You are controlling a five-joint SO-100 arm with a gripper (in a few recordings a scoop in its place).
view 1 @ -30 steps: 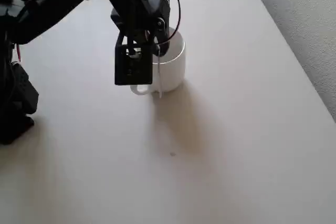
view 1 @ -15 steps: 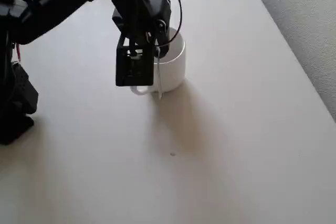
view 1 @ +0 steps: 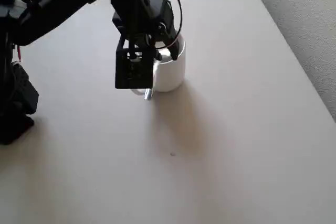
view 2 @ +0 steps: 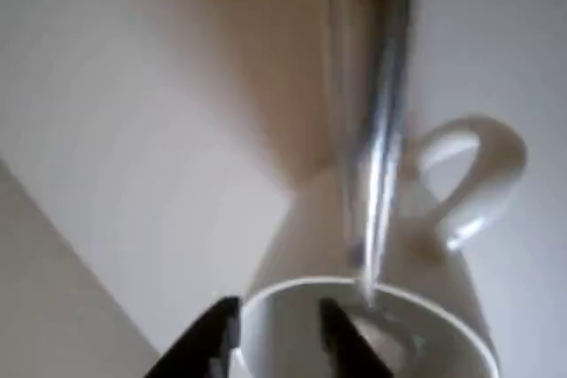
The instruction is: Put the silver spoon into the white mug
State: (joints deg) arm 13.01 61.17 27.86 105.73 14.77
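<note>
No legible text (or labels) anywhere

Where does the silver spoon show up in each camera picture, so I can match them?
Overhead view: the silver spoon pokes out just below the black wrist block, at the lower left side of the white mug.
Wrist view: the spoon runs blurred from top centre down to the mug's rim.
Shared landmark: the mug's handle.
</note>
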